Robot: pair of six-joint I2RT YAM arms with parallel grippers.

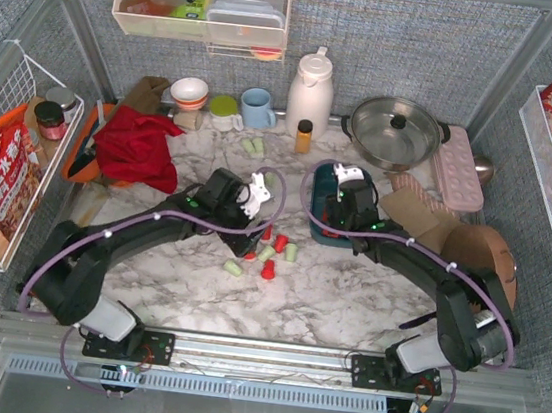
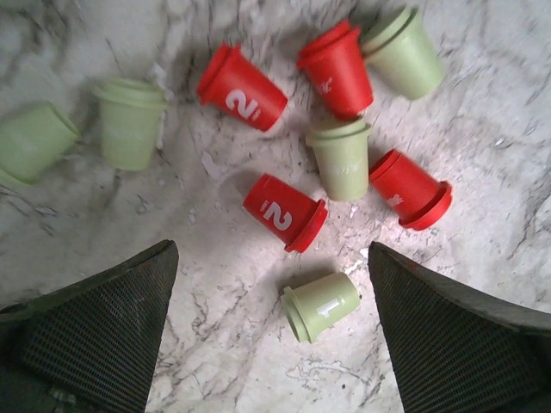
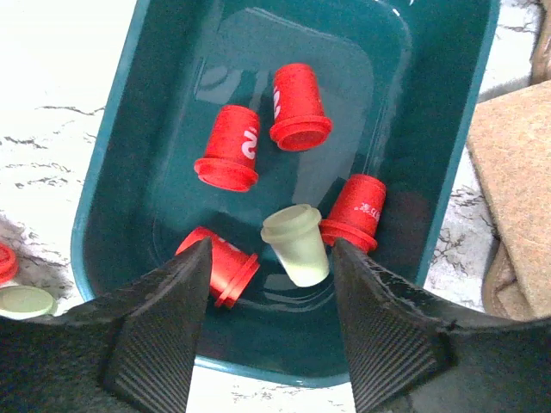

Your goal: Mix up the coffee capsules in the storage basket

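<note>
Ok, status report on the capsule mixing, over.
Left gripper open above loose capsules. Right gripper open over storage basket: four red, one green visible inside. Nothing in the way.

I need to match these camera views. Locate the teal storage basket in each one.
Top external: teal storage basket right of centre, largely hidden under the right gripper.
Left wrist: not in it.
Right wrist: fills most of the frame.
Shared landmark: the white marble tabletop, in all three.

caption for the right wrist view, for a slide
Right gripper, jaws open, above the dark teal storage basket holding four red coffee capsules and one mint green capsule.
</note>
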